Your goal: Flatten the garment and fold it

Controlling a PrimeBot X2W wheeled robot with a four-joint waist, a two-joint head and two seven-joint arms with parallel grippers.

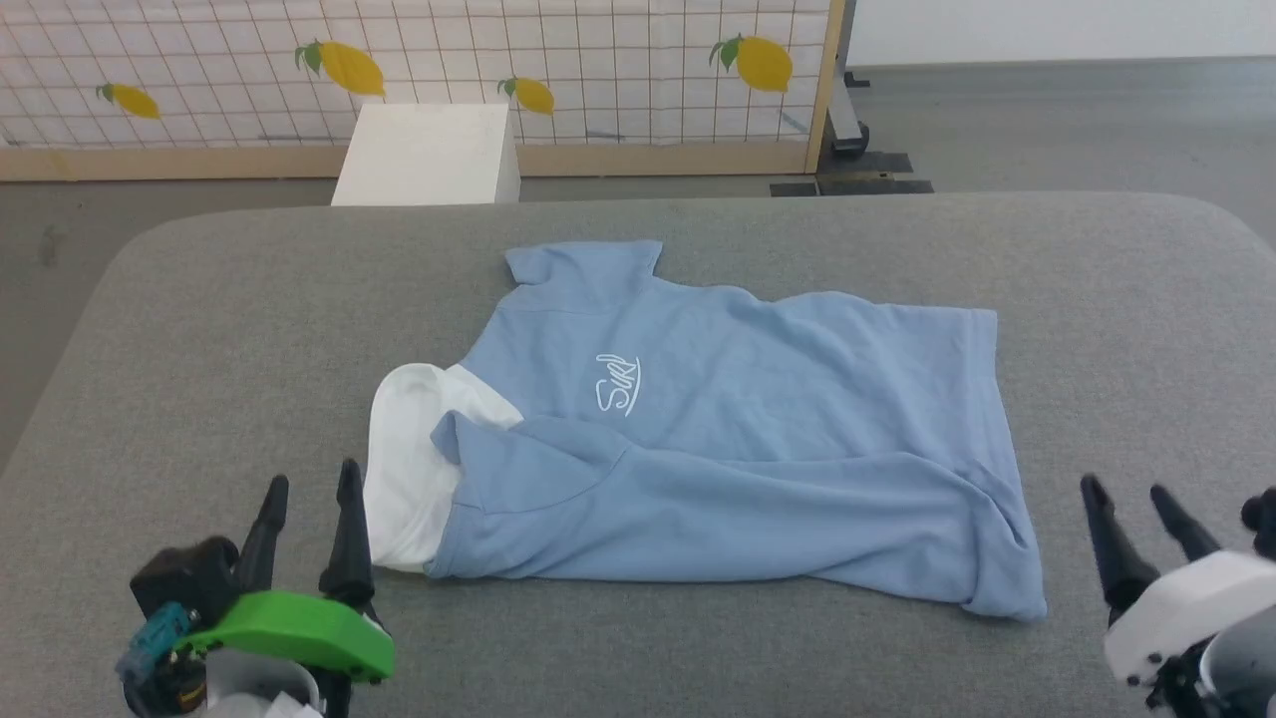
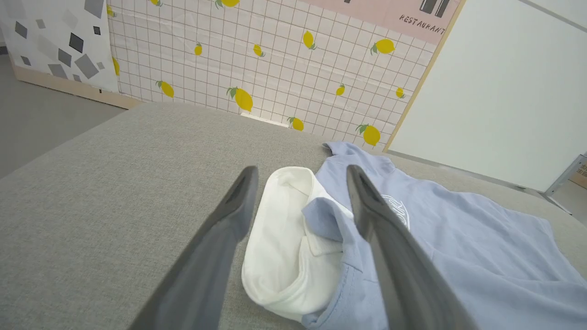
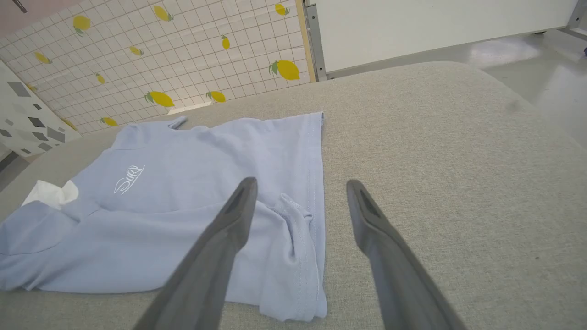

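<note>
on the grey padded table (image 1: 199, 319), about mid-surface: garment (image 1: 758, 429), light blue, short-sleeved, laid sideways and mostly flat; white collar (image 1: 404, 449) at the robot's left end, hem at the right end, one sleeve pointing to the far side, white cursive logo (image 1: 618, 384) facing up. near long edge turned over onto the body; near-right hem corner rumpled. at the near-left: left gripper (image 1: 314, 477), fingers spread wide, grasping nothing, its inner finger just beside the collar's outer curve; contact not clear; from its own wrist camera, collar framed between the two fingers. at the near-right: right gripper (image 1: 1126, 489), fingers likewise parted and empty, apart from the cloth, just past the rumpled hem corner; from its wrist camera, one finger over that corner, the other over bare table. beyond the table: white box (image 1: 429, 155), lemon-print grid panel (image 1: 598, 60).
</note>
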